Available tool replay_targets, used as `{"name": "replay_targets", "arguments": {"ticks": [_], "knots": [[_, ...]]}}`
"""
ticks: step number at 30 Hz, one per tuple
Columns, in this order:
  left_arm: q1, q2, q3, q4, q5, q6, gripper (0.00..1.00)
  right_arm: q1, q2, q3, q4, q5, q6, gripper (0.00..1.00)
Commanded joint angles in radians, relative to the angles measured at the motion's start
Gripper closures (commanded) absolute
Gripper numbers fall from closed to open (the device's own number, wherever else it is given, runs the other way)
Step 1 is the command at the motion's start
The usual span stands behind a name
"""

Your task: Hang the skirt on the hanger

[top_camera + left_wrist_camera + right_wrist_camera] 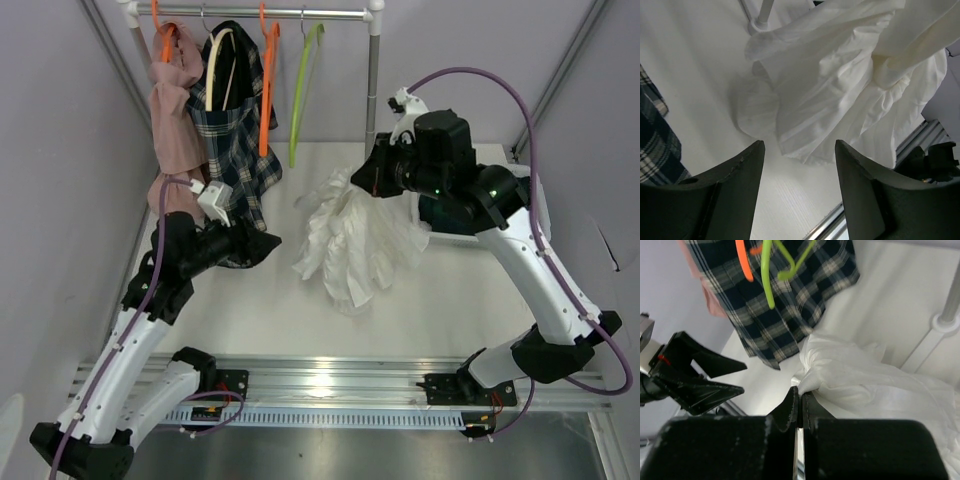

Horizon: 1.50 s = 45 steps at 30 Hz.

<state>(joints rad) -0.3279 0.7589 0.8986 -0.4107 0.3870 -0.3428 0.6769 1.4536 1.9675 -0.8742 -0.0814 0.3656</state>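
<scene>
Two arms are set over a white table (470,300), at whose far edge a white clothes rail (300,14) is mounted. A crumpled white pleated skirt (355,235) is held up by one upper edge near the table's middle. The rest of it is draped downward and toward the near side, and whether its lowest folds touch the table cannot be told. An empty lime-green plastic hanger (303,95) is hung on the rail, just beside a dark plaid garment (235,130). It is found to the left of, and beyond, the skirt's pinched edge. The right gripper (799,395) is clenched on that edge of the skirt and is judged the nearer of the two to the hanger. The left gripper (800,150) is released, its jaws spread and aimed at the skirt's free folds from the left, with nothing grasped. The waistband would probably need to be spread between both grippers before the hanger can be entered.
</scene>
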Motion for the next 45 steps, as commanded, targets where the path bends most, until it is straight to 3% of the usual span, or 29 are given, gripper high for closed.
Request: {"name": "replay_targets", "arguments": {"ticks": [1,5,27,29,32,33,34,41,45], "knots": [[-0.005,0.025,-0.076,0.139,0.09,-0.123,0.36,0.03,-0.019,-0.063,0.075,-0.044,0.001,1.0],[-0.022,0.043,-0.187,0.373,0.158,-0.232,0.35,0.058,-0.029,-0.122,0.104,-0.054,0.01,1.0],[-0.188,0.325,-0.254,0.737,0.056,-0.235,0.34,0.078,-0.019,-0.099,0.078,-0.098,-0.022,1.0],[-0.195,0.335,-0.26,0.762,0.062,-0.248,0.4,0.076,-0.021,-0.108,0.073,-0.095,-0.024,1.0],[-0.204,0.347,-0.248,0.757,0.058,-0.255,0.75,0.062,-0.035,-0.147,0.076,-0.081,-0.028,1.0],[-0.204,0.344,-0.241,0.739,0.05,-0.254,0.93,0.056,-0.036,-0.159,0.073,-0.075,-0.027,1.0],[-0.206,0.327,-0.237,0.721,0.015,-0.252,0.99,0.037,-0.039,-0.173,0.073,-0.069,-0.028,1.0],[-0.206,0.162,-0.193,0.387,-0.309,-0.205,1.0,-0.152,-0.087,-0.41,0.093,-0.069,-0.036,0.95],[-0.207,0.114,-0.199,0.239,-0.385,-0.211,1.0,-0.195,-0.067,-0.488,0.107,-0.023,-0.042,0.81]]}}
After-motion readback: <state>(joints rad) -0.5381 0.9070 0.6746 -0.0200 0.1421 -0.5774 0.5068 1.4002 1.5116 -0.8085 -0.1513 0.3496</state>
